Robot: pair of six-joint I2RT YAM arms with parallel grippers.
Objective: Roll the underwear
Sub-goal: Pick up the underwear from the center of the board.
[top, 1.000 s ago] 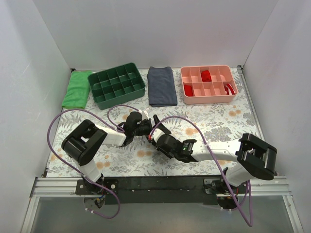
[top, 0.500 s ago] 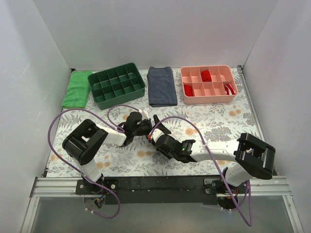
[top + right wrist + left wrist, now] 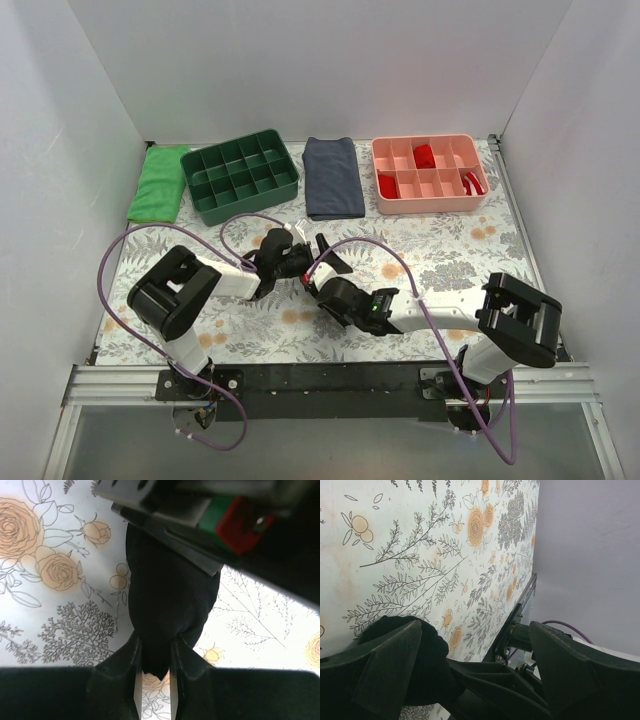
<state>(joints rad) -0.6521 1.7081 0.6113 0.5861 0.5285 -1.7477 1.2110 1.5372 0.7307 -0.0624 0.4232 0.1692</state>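
Observation:
The underwear (image 3: pixel 170 605) is a tight black roll lying on the flowered table mat. My right gripper (image 3: pixel 155 656) is shut on its near end, and a tip of fabric pokes out between the two fingers. The roll's far end runs under the left gripper's body at the top of the right wrist view. In the left wrist view my left gripper (image 3: pixel 475 630) stands wide open. The black underwear (image 3: pixel 427 650) rests against the inner side of one of its fingers (image 3: pixel 390 665), and the other finger is clear of it. From above, both grippers meet mid-table, left (image 3: pixel 318 256), right (image 3: pixel 316 280).
Along the back stand a green compartment tray (image 3: pixel 241 176), a folded navy-grey cloth (image 3: pixel 332 177) and a pink tray (image 3: pixel 430 175) with small red rolls. A green cloth (image 3: pixel 158 183) lies at the back left. Purple cables loop over both arms.
The left gripper's jaws have opened a little wider. The right arm's forearm and elbow have shifted slightly left. The roll has stayed in place.

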